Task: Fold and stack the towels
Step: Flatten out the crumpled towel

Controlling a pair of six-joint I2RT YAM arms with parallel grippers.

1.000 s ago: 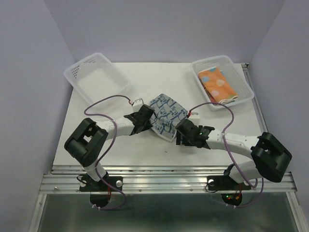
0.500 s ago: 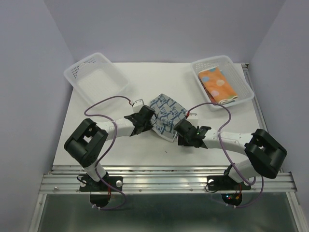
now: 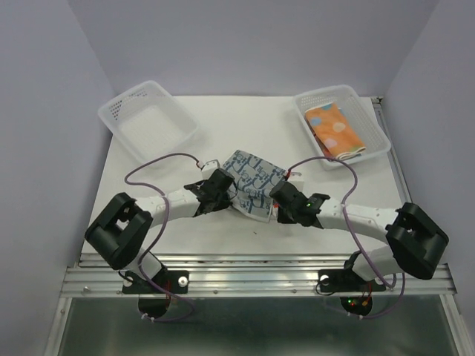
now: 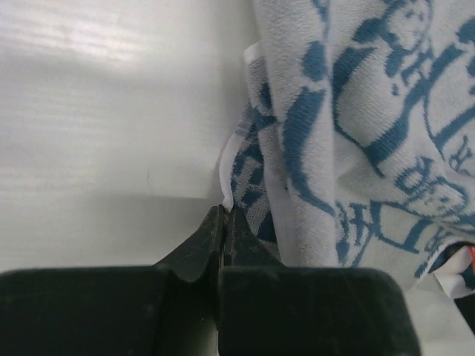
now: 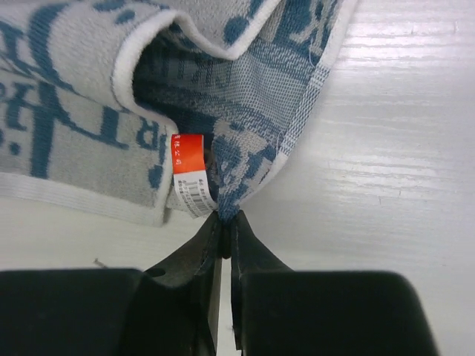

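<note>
white counter (image 3: 245,122); the blue-printed towel (image 3: 251,176) lies bunched at its middle, nearer the front edge, left gripper (image 4: 225,216) pinched closed on the cloth's left hem, right gripper (image 5: 225,221) clamped on its right corner by a red tag (image 5: 185,154)

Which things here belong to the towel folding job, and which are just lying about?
Job: blue-and-white printed towel, pinched by left claw and right claw; folded orange dotted towel.
Lying about: left clear basket; right clear basket, holding the orange towel.
</note>
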